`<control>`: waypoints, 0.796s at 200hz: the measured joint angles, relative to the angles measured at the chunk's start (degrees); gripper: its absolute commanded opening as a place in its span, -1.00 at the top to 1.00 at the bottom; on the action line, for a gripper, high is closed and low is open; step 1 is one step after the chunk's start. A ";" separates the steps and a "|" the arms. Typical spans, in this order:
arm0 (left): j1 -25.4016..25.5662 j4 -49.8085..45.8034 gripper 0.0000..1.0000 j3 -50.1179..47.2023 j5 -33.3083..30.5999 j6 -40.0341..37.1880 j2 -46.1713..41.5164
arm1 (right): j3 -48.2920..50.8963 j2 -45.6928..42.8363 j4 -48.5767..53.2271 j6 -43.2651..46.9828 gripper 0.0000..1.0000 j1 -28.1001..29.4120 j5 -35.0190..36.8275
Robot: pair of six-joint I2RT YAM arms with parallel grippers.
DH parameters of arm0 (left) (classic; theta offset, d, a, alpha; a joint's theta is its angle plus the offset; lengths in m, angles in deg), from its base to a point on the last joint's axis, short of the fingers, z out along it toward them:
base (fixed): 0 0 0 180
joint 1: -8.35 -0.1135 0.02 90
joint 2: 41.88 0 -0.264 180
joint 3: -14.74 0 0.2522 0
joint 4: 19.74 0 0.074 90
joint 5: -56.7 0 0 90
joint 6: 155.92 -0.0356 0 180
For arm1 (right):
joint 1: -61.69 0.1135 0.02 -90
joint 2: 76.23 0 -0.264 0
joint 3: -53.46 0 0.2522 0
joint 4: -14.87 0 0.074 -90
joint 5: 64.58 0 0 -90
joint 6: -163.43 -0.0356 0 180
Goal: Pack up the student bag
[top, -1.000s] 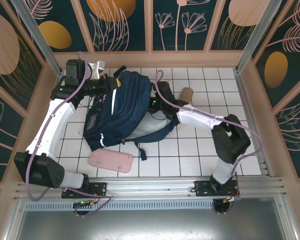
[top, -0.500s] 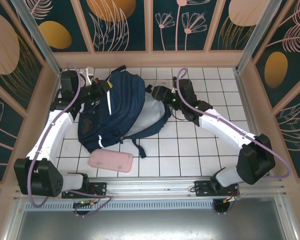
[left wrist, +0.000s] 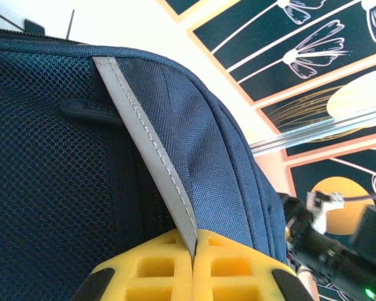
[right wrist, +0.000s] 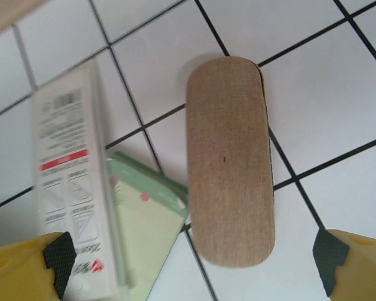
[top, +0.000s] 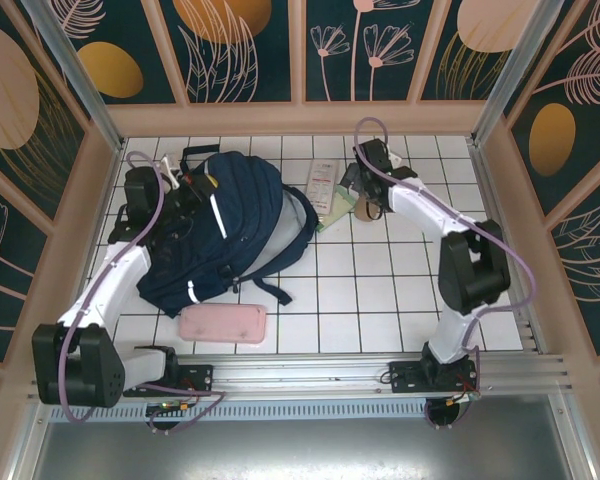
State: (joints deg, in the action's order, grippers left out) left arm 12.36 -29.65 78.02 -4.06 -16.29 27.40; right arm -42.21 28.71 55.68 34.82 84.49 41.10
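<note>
**Top view.** The student bag (top: pixel 220 225) lies flat on the left half of the desk (top: pixel 400 300). The left claw (top: pixel 187 190) is at the bag's far left edge. I cannot make out an open compartment from here, nor whether anything is already inside.

Four loose items lie outside the bag:
- A pink pouch (top: pixel 223 324) lies just beside the bag's near edge.
- A white packet (top: pixel 321 185), a green pad (top: pixel 336 213) and a brown case (top: pixel 366 208) are clustered to the bag's right, clear of it.

The right claw (top: pixel 363 195) hangs over that cluster. My judgement is that packing is at an early stage, with everything I can see on the desk yet to go in.

**Left wrist view.** The left claw (left wrist: pixel 193 251) is closed, its yellow fingers pressed together on the bag's fabric. The grey stripe (left wrist: pixel 150 157) runs into the seam between them. I take this as a hold on the bag (left wrist: pixel 50 125), not an empty pinch.

**Right wrist view.** The right claw (right wrist: pixel 193 258) stands wide open and holds nothing. The brown case (right wrist: pixel 230 160) lies on the tiles between its two fingers. The packet (right wrist: pixel 69 182) lies over the left edge of the pad (right wrist: pixel 147 232). The pad's right corner meets the case, but I cannot tell whether it touches it or sits tucked under it.

**Obstructions.**
- The crowding of the three items could drag a neighbour along with whichever is lifted.
- A bag strap (top: pixel 265 290) trails on the desk close to the pouch.
</note>
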 measured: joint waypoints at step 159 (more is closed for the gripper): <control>0.98 1.33 1.00 -5.44 -2.19 -0.02 -7.23 | -12.41 19.02 4.44 1.27 -0.55 -5.01 -3.02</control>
State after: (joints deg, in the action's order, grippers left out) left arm 13.34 -28.31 72.58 -6.25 -16.32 20.17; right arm -54.62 47.73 60.12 36.09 79.49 38.08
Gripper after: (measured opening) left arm 0.064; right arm 0.822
